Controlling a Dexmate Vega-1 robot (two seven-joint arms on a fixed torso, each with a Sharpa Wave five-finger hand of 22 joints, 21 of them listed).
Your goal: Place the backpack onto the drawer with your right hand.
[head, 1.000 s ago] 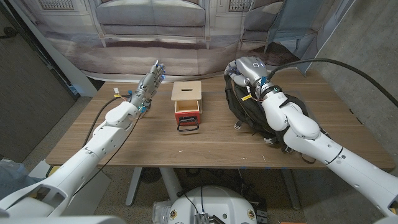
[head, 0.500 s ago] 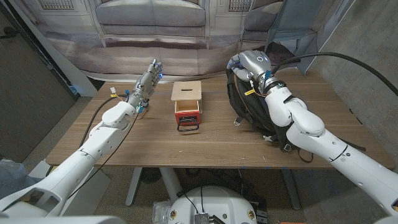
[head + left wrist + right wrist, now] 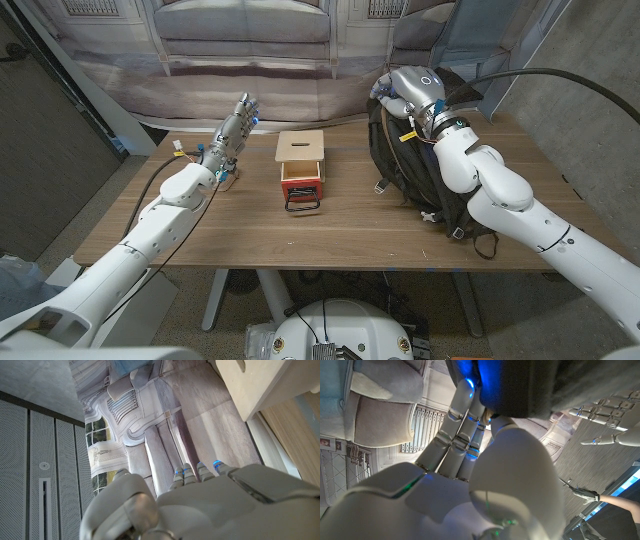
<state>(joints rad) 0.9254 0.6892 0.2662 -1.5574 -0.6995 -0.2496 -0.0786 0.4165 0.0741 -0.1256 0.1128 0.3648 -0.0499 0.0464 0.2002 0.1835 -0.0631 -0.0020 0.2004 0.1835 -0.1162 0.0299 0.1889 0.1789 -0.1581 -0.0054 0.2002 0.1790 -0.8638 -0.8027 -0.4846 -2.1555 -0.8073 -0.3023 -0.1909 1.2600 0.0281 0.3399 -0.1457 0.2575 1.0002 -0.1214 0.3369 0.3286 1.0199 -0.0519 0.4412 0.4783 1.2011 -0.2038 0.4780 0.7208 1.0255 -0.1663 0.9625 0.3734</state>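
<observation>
The black backpack [image 3: 404, 168] stands on the right side of the table, its straps trailing toward the front edge. My right hand [image 3: 404, 96] grips its top from above; in the right wrist view the fingers [image 3: 461, 425] curl into the black fabric [image 3: 530, 385]. The drawer [image 3: 301, 166], a small light-wood box with a red front pulled partly out and a black handle, sits mid-table, left of the backpack. My left hand [image 3: 239, 125] hovers at the far left of the table, fingers straight and holding nothing; the left wrist view shows it [image 3: 200, 502] near the drawer's corner [image 3: 265, 385].
A small part with orange and white wires [image 3: 189, 150] is attached to my left wrist. A printed backdrop of a sofa [image 3: 240, 40] hangs just behind the table's far edge. A person's arm [image 3: 607, 500] shows in the right wrist view.
My right hand has risen and moved back and to the right with the backpack's top, drawing the bag taller and more upright. The left hand has barely moved.
</observation>
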